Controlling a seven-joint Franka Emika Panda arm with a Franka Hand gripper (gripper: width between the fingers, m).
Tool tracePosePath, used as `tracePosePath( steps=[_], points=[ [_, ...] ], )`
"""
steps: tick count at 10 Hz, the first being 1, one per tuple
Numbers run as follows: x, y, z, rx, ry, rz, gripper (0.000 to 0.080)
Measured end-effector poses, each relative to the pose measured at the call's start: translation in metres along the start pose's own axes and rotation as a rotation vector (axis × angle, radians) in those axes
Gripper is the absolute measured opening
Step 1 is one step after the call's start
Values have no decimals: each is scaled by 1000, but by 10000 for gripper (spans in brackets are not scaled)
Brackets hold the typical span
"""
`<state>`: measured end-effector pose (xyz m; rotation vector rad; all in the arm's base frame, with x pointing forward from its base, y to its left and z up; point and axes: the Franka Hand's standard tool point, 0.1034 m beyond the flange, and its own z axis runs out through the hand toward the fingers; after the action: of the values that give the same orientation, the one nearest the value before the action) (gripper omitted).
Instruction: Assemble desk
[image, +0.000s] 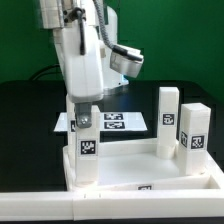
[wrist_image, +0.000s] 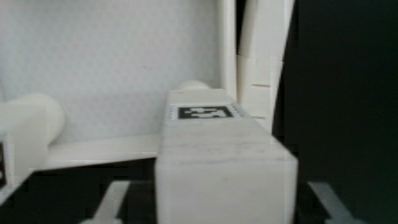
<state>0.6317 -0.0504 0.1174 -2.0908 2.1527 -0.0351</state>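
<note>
Exterior view first: showed the claw (image: 84, 108) low over the near corner of the tabletop (image: 30, 100) on the exterior view's left, come down from straight above onto an upright leg (image: 86, 150). Showed that leg standing at the left near corner of the desk panel (image: 140, 172), long axis vertical, black-and-white tag facing the camera, directly beneath the claw and in line with it. Looked closed around the leg's top end, though fingertips were mostly hidden behind the part, so grip judged rather than plainly seen. Showed two more legs (image: 168, 122) upright near the panel's two right corners, well apart from the claw. Showed the marker board (image: 110, 122) flat behind the panel, toward the far edge.

Wrist view next: filled by the held leg (wrist_image: 217, 150), running away from the camera along the claw's axis, with its tag (wrist_image: 206, 112) on the visible face. Showed the panel's white surface (wrist_image: 107, 70) beyond and a rounded white form (wrist_image: 32, 125) beside the leg, too blurred to name. Judged as seating or twisting this leg into the corner hole, with travel needed straight along the leg's own vertical axis and any tilt likely to bind.
</note>
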Motion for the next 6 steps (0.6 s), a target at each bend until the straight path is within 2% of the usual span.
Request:
tracePosePath(
  steps=[1,4,5,6],
  points=[
    [2,1,0,11,-15,114,292],
    [0,1,0,3,-11,10,294],
    [-2,2,-1,-26,-8,-202,514],
    [-2,1,-3,-24,-12,-402,514]
  ],
)
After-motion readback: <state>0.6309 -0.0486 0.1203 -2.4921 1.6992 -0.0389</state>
